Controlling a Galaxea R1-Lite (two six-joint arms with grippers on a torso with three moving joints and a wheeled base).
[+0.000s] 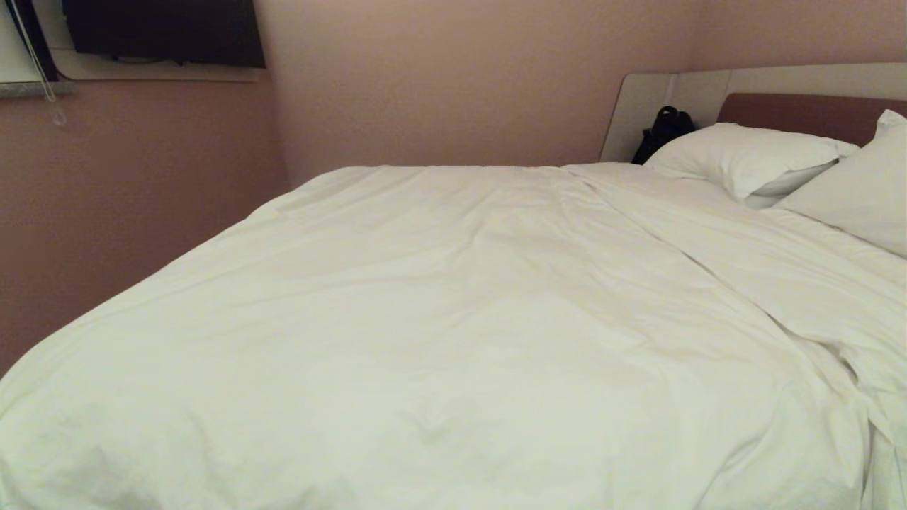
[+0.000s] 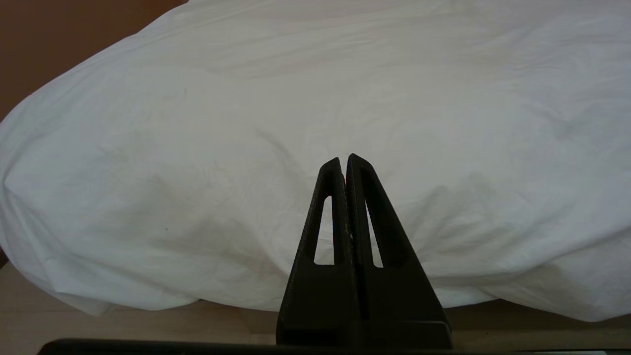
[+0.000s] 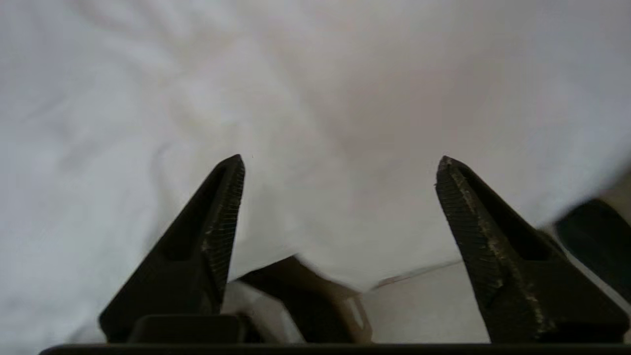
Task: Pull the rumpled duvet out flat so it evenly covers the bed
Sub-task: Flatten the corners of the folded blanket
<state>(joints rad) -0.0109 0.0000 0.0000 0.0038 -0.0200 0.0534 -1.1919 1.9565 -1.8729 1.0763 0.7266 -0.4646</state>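
The left gripper hangs low by the foot of the bed, jaws pressed together on nothing, the duvet bulging just beyond its tips. The duvet spreads across nearly the whole bed, creased, with a long ridge running toward two pillows at the far right. The right gripper has its jaws wide apart and empty, a drooping duvet edge between and just past them. The quilt looks soft, puffy and light; an edge or corner fold seems the best hold.
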